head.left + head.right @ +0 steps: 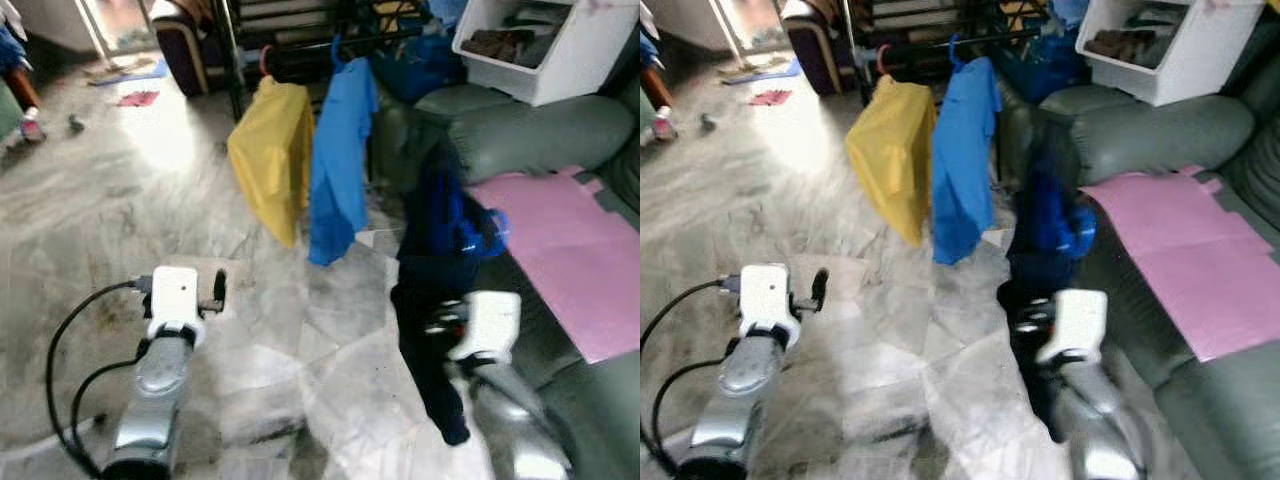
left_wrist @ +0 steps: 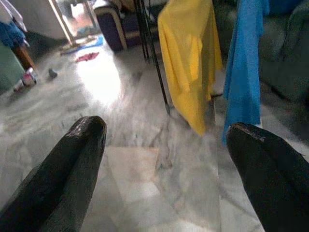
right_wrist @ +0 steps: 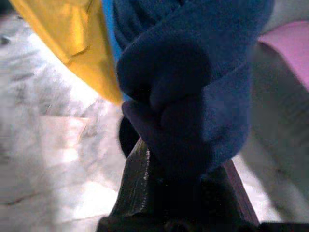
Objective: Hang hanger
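Head views: marble floor (image 1: 300, 340), pale and veined; a dark drying rack (image 1: 300, 45) at the back carrying a yellow garment (image 1: 270, 150) and, just beside it, a light blue shirt (image 1: 338, 160), both hanging free above the floor. Grey-green sofa (image 1: 540, 130) on the robot's right with a pink sheet (image 1: 570, 250) laid on its seat; a white storage bin (image 1: 540, 45) sits on the sofa back. The left gripper (image 1: 218, 290) is raised over bare floor, holding nothing. The right gripper (image 1: 1032, 318) is raised beside the sofa, draped by a dark navy garment (image 1: 440, 250) that hangs down past the wrist; the hanger itself cannot be made out under the cloth. Left wrist view: its two black fingers (image 2: 72, 164) stand wide apart with nothing between them, facing the yellow garment and blue shirt. Right wrist view: the navy garment is bunched directly over the fingers (image 3: 137, 179), which are closed upon it; the yellow garment and pink sheet lie behind.
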{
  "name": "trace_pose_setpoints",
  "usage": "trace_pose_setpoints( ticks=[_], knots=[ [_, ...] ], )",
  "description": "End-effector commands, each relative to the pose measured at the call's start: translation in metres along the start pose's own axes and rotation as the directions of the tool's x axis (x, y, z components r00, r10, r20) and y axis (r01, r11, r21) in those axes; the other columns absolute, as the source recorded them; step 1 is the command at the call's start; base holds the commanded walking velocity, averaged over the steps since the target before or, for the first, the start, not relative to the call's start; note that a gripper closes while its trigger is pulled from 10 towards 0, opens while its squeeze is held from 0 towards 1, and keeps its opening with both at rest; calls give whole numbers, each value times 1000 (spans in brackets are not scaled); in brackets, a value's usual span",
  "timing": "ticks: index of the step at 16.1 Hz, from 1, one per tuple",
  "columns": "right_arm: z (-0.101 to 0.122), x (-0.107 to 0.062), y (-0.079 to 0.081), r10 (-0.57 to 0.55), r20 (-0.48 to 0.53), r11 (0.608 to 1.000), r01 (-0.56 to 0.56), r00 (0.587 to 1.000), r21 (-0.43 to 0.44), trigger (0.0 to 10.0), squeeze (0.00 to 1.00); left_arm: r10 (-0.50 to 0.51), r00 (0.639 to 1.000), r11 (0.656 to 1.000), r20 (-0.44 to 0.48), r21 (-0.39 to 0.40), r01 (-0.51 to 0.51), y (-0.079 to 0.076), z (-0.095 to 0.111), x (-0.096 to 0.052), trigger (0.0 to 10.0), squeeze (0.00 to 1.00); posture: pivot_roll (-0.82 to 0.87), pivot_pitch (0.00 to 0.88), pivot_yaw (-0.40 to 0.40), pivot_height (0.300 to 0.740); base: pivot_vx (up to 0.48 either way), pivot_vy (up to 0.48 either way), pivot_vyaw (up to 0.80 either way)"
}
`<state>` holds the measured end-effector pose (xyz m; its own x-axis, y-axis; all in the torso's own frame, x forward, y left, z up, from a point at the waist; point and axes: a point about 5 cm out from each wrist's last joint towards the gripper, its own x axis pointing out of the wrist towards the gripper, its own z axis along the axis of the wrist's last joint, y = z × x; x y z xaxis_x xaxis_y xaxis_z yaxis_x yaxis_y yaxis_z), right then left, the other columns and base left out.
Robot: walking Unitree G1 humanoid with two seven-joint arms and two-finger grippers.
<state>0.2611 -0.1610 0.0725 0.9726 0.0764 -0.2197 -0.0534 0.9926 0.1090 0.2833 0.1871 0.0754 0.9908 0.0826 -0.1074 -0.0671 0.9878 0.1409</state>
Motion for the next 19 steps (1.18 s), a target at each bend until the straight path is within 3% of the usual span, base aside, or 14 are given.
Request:
trace_pose_setpoints(
  ticks=[1,12,19],
  knots=[
    [12,-2,-2,7,52,1000,-6,999,-27,10000,0,-7,1000,1000,3,-1,7,-5,2,-1,10000,0,-48,49,36,740,311,0,625],
    [15,2,-2,70,42,996,-68,997,-60,10000,0,46,998,998,-36,-36,-48,-6,-7,0,10000,0,-38,10,4,740,312,0,94],
    [-11,-14,-4,79,-62,995,-83,995,-62,10000,0,134,989,991,-57,16,-133,11,-15,-4,10000,0,-17,0,18,740,219,0,0]
  ],
)
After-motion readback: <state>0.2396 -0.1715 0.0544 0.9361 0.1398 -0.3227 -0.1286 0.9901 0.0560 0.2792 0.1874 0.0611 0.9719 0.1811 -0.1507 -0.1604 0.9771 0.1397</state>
